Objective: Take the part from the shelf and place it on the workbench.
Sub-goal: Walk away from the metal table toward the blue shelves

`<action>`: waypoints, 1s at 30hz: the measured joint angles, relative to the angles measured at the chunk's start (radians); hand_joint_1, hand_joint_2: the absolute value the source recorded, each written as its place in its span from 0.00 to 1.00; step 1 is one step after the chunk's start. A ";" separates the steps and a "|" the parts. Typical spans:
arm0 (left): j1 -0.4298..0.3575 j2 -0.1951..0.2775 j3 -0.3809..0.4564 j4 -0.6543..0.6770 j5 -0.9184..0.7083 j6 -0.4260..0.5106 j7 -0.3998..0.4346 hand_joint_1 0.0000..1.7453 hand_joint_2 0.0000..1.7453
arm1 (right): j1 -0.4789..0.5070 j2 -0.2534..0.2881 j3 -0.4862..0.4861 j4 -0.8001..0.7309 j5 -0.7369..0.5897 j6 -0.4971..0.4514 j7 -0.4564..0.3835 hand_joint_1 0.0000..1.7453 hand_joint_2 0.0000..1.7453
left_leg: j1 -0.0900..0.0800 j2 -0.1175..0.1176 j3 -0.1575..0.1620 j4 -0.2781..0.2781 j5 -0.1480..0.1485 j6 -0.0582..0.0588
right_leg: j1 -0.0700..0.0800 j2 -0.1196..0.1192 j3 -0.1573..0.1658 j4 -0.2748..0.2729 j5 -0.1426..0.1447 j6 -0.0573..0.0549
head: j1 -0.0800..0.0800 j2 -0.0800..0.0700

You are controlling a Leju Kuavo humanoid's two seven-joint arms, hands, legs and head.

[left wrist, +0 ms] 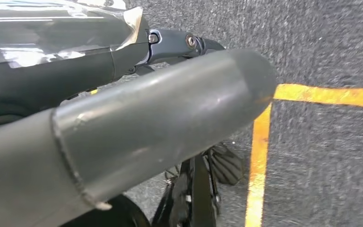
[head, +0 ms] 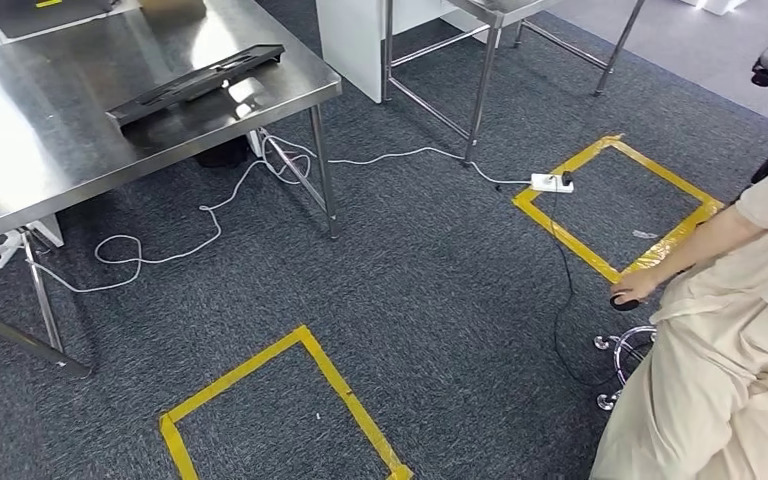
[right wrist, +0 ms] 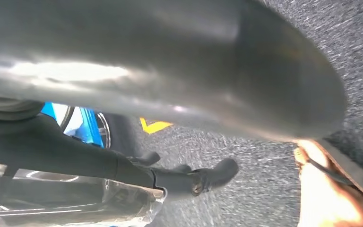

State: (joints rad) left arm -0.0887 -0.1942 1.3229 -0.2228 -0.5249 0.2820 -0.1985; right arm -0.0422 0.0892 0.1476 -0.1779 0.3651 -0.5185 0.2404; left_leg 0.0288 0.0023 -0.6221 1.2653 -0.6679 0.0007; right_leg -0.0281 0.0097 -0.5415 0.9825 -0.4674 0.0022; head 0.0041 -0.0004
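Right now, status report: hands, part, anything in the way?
Left hand and right hand over carpet, grip unclear. Black flat part lying on steel workbench. Seated person to the right, white cable across the floor ahead.

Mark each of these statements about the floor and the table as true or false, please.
1. A long black part lies on the steel table. True.
2. The carpet is red. False: it is dark grey.
3. Two yellow tape squares mark the floor. True.
4. The white power strip sits on the table. False: it lies on the carpet, at the corner of the farther square.
5. A seated person is at the right. True.
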 joint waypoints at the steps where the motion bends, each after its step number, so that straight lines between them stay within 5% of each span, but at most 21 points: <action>1: 0.001 0.000 0.000 0.000 0.000 0.004 0.002 0.00 0.00 | 0.001 0.000 0.000 0.000 0.000 0.000 0.004 0.00 0.00 | 0.000 -0.004 -0.017 0.036 -0.006 0.000 | 0.002 0.013 0.000 0.001 0.001 -0.001 | 0.000 0.000; 3: 0.002 0.000 0.000 0.000 -0.002 0.011 0.007 0.00 0.00 | 0.002 0.000 0.000 0.001 0.000 0.001 0.018 0.00 0.00 | 0.002 -0.008 0.005 -0.013 0.044 0.002 | 0.003 0.042 0.002 0.003 0.001 0.000 | 0.000 0.000; 6: 0.001 0.001 0.000 0.000 -0.008 0.013 0.017 0.00 0.00 | 0.000 0.002 0.000 0.002 0.003 0.001 0.034 0.00 0.00 | 0.009 -0.061 0.083 -0.202 0.137 0.003 | 0.008 0.081 -0.004 0.019 -0.003 0.007 | 0.000 0.000; 7: 0.001 0.001 0.000 0.000 -0.009 0.012 0.018 0.00 0.00 | -0.002 0.002 0.000 0.002 0.004 0.001 0.036 0.00 0.00 | 0.009 -0.074 0.090 -0.229 0.144 0.005 | 0.012 0.091 -0.012 0.023 -0.003 0.013 | 0.002 0.000; 9: -0.003 0.002 -0.001 0.000 -0.010 0.009 0.019 0.00 0.00 | -0.001 0.002 0.000 0.002 0.006 0.001 0.034 0.00 0.00 | 0.002 -0.064 0.088 -0.236 0.143 0.015 | 0.015 0.111 -0.028 0.023 0.001 0.029 | 0.004 0.000; 12: -0.008 0.003 -0.001 0.000 -0.008 0.000 0.015 0.00 0.00 | 0.001 0.003 0.000 0.002 0.010 0.001 0.029 0.00 0.00 | -0.001 -0.029 0.088 -0.246 0.154 0.041 | 0.015 0.066 -0.060 0.075 -0.026 0.038 | 0.009 0.000; 14: -0.009 0.004 0.000 0.000 -0.004 -0.003 0.013 0.00 0.00 | -0.003 0.005 0.000 0.002 0.015 0.001 0.026 0.00 0.00 | -0.003 0.000 0.087 -0.247 0.156 0.049 | 0.015 0.016 -0.119 0.197 -0.086 0.032 | 0.017 0.000; 16: -0.009 0.005 0.000 0.000 0.000 -0.005 0.012 0.00 0.00 | -0.005 0.007 0.000 0.002 0.019 0.001 0.026 0.00 0.00 | -0.007 0.030 0.086 -0.247 0.155 0.050 | 0.013 0.003 -0.167 0.303 -0.125 0.036 | 0.019 0.000; 18: -0.011 0.006 0.000 0.000 0.005 -0.005 0.012 0.00 0.00 | -0.004 0.008 0.000 0.002 0.022 0.001 0.026 0.00 0.00 | -0.009 0.055 0.087 -0.247 0.154 0.049 | 0.012 -0.005 -0.138 0.265 -0.105 0.051 | 0.020 0.000; 20: -0.014 0.007 0.000 0.000 0.013 -0.003 0.013 0.00 0.00 | -0.005 0.009 0.000 0.002 0.029 0.001 0.028 0.00 0.00 | -0.011 0.075 0.092 -0.247 0.150 0.045 | 0.013 -0.041 -0.056 0.119 -0.053 0.059 | 0.021 0.000; 22: -0.016 0.007 0.001 0.001 0.023 0.002 0.015 0.00 0.00 | -0.010 0.010 0.001 0.002 0.038 0.003 0.031 0.00 0.00 | -0.014 0.092 0.100 -0.248 0.146 0.035 | 0.023 -0.072 -0.013 0.031 -0.023 0.047 | 0.021 0.000; 24: -0.019 0.007 0.002 0.001 0.032 0.012 0.018 0.00 0.00 | -0.013 0.010 0.002 0.002 0.047 0.010 0.034 0.00 0.00 | -0.015 0.110 0.109 -0.254 0.143 0.023 | 0.033 -0.064 -0.015 0.022 -0.018 0.031 | 0.021 0.000; 25: -0.021 0.007 0.003 0.001 0.037 0.017 0.020 0.00 0.00 | -0.014 0.010 0.003 0.002 0.052 0.015 0.036 0.00 0.00 | -0.013 0.114 0.113 -0.255 0.140 0.017 | 0.026 -0.054 -0.011 0.016 -0.015 0.023 | 0.021 0.000; 27: -0.025 0.006 0.006 0.001 0.046 0.030 0.021 0.00 0.00 | -0.015 0.010 0.005 0.002 0.063 0.022 0.038 0.00 0.00 | -0.009 0.080 0.107 -0.228 0.112 0.008 | 0.013 -0.033 0.000 0.002 -0.005 0.006 | 0.016 0.000; 30: -0.024 0.005 0.016 0.002 0.061 0.055 0.023 0.00 0.00 | -0.017 0.012 0.013 0.002 0.082 0.033 0.036 0.00 0.00 | -0.006 0.006 0.027 -0.049 0.014 0.003 | 0.009 0.000 0.004 -0.003 0.002 -0.007 | 0.010 0.000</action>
State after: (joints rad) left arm -0.1129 -0.1887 1.3384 -0.2210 -0.4643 0.3366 -0.1756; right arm -0.0596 0.1009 0.1604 -0.1759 0.4475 -0.4855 0.2769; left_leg 0.0231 0.0080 -0.5947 1.2164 -0.6534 0.0040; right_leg -0.0188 0.0094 -0.5378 0.9799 -0.4654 -0.0046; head 0.0136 -0.0003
